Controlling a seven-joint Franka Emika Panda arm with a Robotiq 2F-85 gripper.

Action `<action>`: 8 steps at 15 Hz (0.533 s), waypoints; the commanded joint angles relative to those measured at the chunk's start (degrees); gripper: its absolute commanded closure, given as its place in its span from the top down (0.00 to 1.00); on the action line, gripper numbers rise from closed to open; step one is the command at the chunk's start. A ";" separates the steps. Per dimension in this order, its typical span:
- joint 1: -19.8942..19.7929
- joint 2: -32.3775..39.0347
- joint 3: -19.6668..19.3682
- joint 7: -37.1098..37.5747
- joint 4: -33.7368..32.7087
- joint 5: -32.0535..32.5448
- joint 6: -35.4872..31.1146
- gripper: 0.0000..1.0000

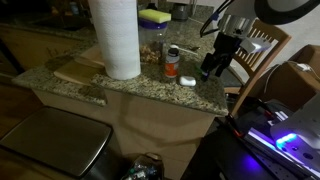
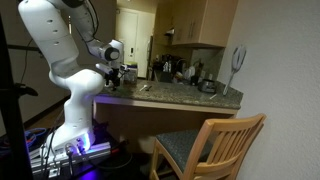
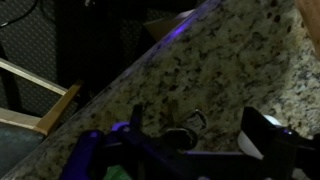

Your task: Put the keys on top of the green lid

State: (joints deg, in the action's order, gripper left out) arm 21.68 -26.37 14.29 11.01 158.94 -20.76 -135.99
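Granite counter (image 3: 235, 60), keys (image 3: 197, 119) within spread gripper (image 3: 190, 126)

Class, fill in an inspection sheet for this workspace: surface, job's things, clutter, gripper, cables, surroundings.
Surface: granite counter, dimly lit.
Job's things: small shiny item, likely the keys, between the fingers in the wrist view; green lid not clearly seen.
Clutter: paper towel roll, sponge, bottle, board.
Gripper: gripper low near the counter edge, looks open.
Cables: cable looping by the arm.
Surroundings: wooden chair, cabinets.
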 commanded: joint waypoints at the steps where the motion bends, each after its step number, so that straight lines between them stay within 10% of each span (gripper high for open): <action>1: -0.71 0.06 0.68 0.28 -0.12 0.62 -0.61 1.00; 8: -4.30 1.48 4.56 7.99 -0.09 8.64 -3.76 1.00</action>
State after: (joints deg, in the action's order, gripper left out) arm 20.36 -26.11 16.30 14.90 158.89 -15.91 -138.36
